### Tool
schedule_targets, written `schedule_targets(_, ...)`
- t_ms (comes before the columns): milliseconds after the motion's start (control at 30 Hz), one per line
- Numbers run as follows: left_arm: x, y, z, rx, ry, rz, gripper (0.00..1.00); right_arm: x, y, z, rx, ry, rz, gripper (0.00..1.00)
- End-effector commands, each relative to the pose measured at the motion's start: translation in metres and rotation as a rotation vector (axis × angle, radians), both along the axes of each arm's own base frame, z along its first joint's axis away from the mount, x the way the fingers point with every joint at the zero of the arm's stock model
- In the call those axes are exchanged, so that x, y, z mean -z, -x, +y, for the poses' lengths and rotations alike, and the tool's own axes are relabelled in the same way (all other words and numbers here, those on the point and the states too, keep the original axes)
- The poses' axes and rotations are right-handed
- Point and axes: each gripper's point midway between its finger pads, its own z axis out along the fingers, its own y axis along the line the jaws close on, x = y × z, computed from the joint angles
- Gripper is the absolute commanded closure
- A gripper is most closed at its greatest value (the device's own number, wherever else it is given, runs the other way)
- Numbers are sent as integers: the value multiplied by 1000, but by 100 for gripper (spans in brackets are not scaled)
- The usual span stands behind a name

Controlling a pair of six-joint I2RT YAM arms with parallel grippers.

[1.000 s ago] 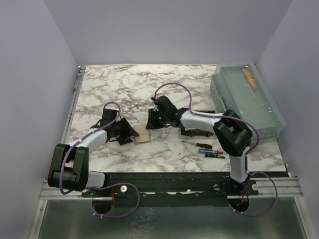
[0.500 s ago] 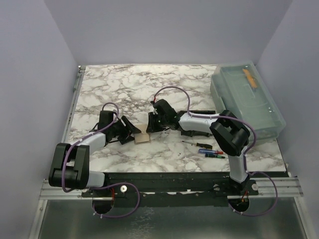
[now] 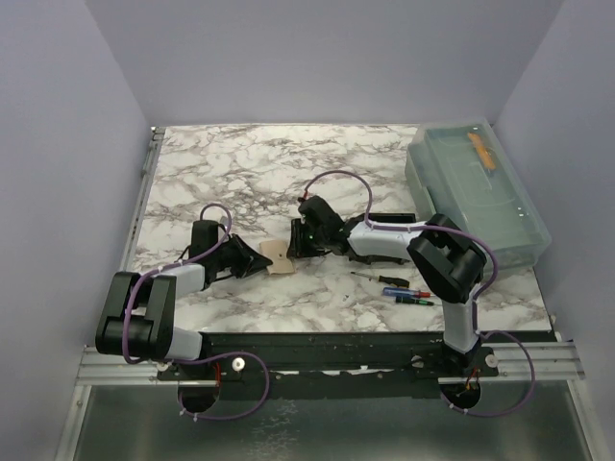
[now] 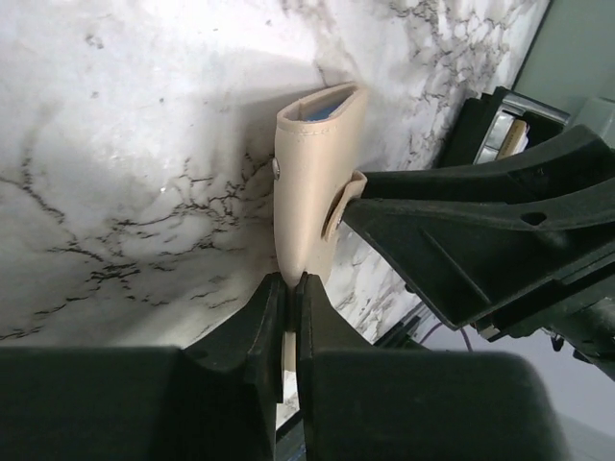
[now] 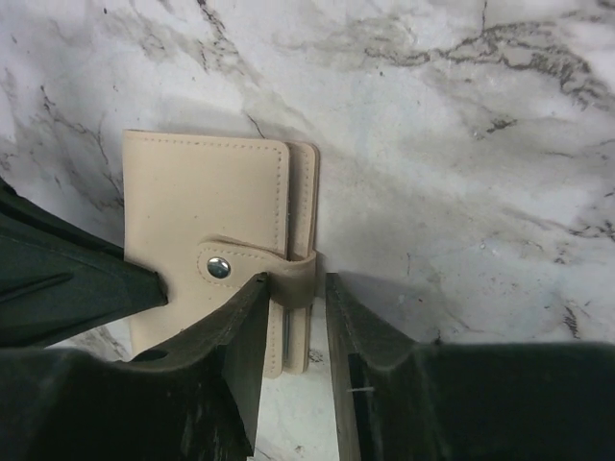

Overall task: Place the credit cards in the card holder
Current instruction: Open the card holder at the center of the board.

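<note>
Left tool (image 4: pixel 288 283): pinched shut on one end of the beige card holder (image 4: pixel 312 163)
Right tool (image 5: pixel 293 288): jaws slightly apart, straddling the holder's snap strap; firm grip or not, cannot tell
Card holder: mid-counter (image 3: pixel 250 173), between both tools, strap snapped
Credit card (image 4: pixel 325 104): light blue edge showing inside the holder's far end

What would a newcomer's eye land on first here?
The beige snap-strap card holder at mid-table, caught between both arms: the left end effector pinches its edge while the right end effector straddles its strap. A light blue card peeks from one end. Off to the right lie small screwdrivers and a translucent lidded bin.
</note>
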Motion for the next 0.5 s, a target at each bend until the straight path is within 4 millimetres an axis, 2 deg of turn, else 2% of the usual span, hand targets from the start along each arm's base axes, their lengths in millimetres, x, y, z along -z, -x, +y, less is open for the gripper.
schedule_targets(0,-25,-13,-6,35,32,-116,96,-1,-1,-19,9,232,-90,59)
schedule_targets(67,-26,-13,-6,38,24,-123,100,-5,3,-15,-24,309,-134,46)
schedule_targets(167,-23,-11,-5,44,9,-120,100,-7,8,-7,-48,391,-186,36)
schedule_targets(367,-26,-11,-5,50,2,-128,100,-5,5,11,-87,414,-233,35)
schedule_targets(467,-27,-11,-4,50,-1,-127,100,2,-2,11,-61,448,-242,37)
